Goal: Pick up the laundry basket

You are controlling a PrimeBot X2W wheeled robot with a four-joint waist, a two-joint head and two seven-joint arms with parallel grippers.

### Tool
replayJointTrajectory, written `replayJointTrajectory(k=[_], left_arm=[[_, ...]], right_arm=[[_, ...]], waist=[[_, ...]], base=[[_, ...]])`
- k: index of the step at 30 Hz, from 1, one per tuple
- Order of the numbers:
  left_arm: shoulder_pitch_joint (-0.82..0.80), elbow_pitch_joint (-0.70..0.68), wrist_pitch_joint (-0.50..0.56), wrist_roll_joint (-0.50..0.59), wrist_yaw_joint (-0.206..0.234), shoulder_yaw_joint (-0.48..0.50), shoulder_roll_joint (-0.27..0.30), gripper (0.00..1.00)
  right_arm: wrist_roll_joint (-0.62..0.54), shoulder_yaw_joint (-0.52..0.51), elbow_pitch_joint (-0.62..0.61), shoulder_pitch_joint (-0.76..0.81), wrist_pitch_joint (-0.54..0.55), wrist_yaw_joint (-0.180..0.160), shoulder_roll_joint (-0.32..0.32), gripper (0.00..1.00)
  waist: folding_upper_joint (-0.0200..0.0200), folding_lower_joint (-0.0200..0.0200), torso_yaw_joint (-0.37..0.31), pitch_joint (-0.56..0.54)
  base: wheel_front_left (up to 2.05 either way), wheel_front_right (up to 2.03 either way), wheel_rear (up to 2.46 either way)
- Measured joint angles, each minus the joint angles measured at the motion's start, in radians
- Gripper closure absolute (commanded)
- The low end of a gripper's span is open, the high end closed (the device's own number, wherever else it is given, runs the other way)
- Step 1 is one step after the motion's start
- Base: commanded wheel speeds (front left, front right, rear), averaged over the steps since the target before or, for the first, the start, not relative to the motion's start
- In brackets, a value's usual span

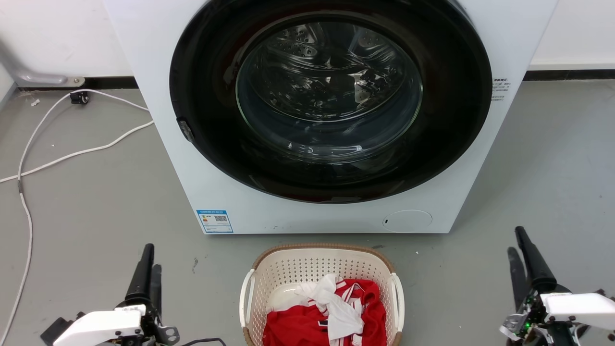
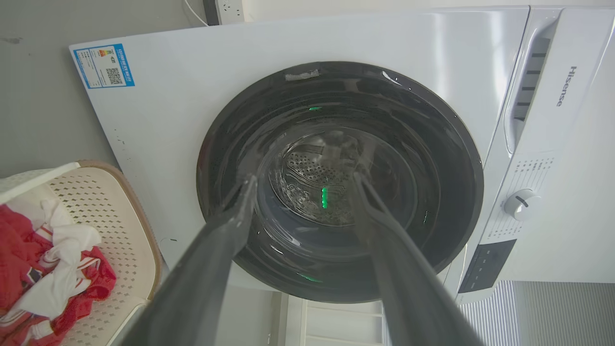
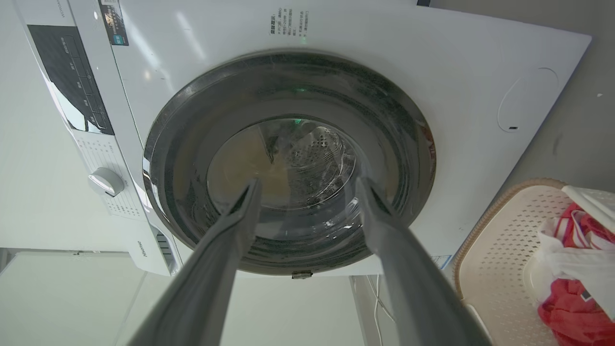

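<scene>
- The laundry basket (image 1: 307, 268) sat on the grey floor (image 1: 96, 216) at the bottom centre of the head view. Its near end was cut off by the frame edge, so only the far brown rim and both white side handles showed.
- Inside it lay a crumpled red garment (image 1: 298, 329) with a white cloth (image 1: 336, 307) draped over it; how many pieces made up the pile was hard to tell.
- The left hand (image 1: 152, 257) stood well to the basket's left and the right hand (image 1: 516, 240) well to its right. The basket lay between them and neither touched it.
- In the head view each hand's fingers overlapped, but the wrist views showed both pairs spread apart, holding nothing.
- Just beyond the basket stood the white washing machine (image 1: 158, 144), its top cut off in the head view. Its round dark door (image 1: 331, 96) was closed, and the drum behind the glass was blurred by reflections.
- A white cable (image 1: 72, 154) trailed over the floor to the machine's left.
</scene>
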Motion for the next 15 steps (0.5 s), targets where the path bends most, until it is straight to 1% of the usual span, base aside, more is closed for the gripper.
replayJointTrajectory(k=[6, 10, 15], left_arm=[[0.000, 0.001, -0.025, 0.055, 0.000, 0.027, 0.000, 0.00], [0.000, 0.000, -0.040, 0.108, 0.000, 0.038, 0.000, 0.00], [0.000, -0.022, -0.061, 0.181, 0.000, 0.077, 0.000, 0.00]], right_arm=[[-0.136, -0.053, -0.008, 0.000, -0.026, 0.000, 0.000, 0.00], [-0.237, -0.054, -0.038, -0.001, -0.042, 0.000, 0.000, 0.00], [-0.375, -0.050, -0.082, -0.001, -0.058, 0.000, 0.001, 0.00]], waist=[[0.0000, 0.0000, 0.001, 0.001], [0.0000, 0.0000, 0.002, 0.003], [0.0000, 0.0000, 0.003, 0.008]], base=[[0.00, 0.00, 0.00], [0.00, 0.00, 0.00], [0.00, 0.00, 0.00]])
